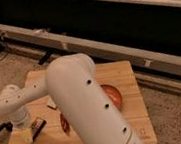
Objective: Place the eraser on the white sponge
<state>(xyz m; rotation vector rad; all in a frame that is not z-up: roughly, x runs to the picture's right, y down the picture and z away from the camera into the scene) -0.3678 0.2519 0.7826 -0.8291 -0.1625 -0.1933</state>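
Wooden table (121, 75), speckled floor (173, 113)

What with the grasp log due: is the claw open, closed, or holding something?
Claw: open, holding nothing, low over the wooden table, beside the eraser.

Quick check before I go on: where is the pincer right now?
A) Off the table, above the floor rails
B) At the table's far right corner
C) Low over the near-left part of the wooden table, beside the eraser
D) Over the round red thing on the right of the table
C: the pincer hangs low and open over the near-left part of the wooden table, right beside the eraser.
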